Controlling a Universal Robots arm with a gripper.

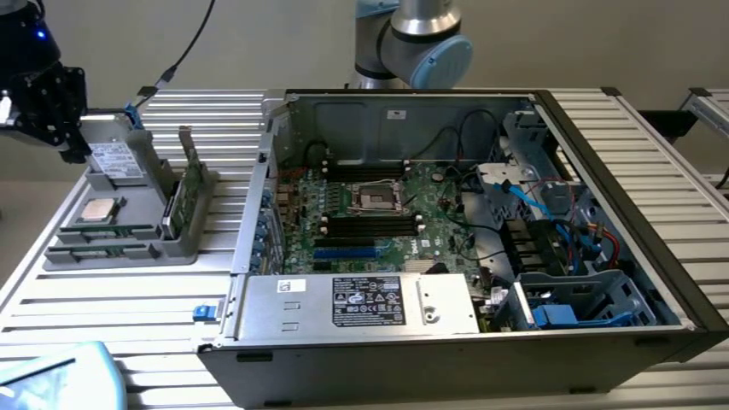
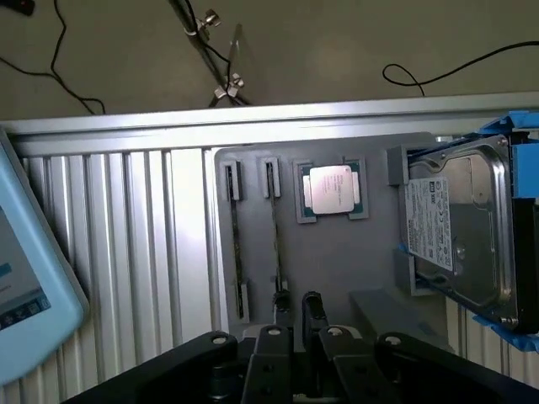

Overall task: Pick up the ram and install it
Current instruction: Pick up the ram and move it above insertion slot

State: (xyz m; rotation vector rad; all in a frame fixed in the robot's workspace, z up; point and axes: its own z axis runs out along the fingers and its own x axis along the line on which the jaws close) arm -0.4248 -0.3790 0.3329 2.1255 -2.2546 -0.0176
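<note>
Little of the task is judged done. The ram (image 1: 108,231) (image 2: 274,227) is seen lying edge-up in its groove of the grey tray (image 1: 171,249) (image 2: 337,269), and nothing has been lifted out. The claw (image 1: 68,147) (image 2: 296,301) is held above the tray. Its fingertips (image 2: 312,305) are almost shut, and nothing is gripped. The ram runs straight away from the claw, with its near end well below the fingertips; there is no contact. Both the lift and the fitting are left to do. The long black slots (image 1: 367,224) on the board (image 1: 439,213) inside the case (image 1: 638,256), well away from the claw, look unfilled.

A second stick (image 1: 101,251) (image 2: 233,244) lies in the next groove, on the ram's far side from the CPU (image 1: 101,209) (image 2: 333,188). The CPU is set just beside the ram, and the drive (image 1: 114,159) (image 2: 459,236) stands beyond it. An upright card (image 1: 179,205) and the case wall are placed between the tray and the board, so both are judged to stand in the way of a low path across. Cables (image 1: 456,141) hang over part of the board. A pale blue device (image 1: 51,376) (image 2: 25,286) rests on the table, apart from the tray.
</note>
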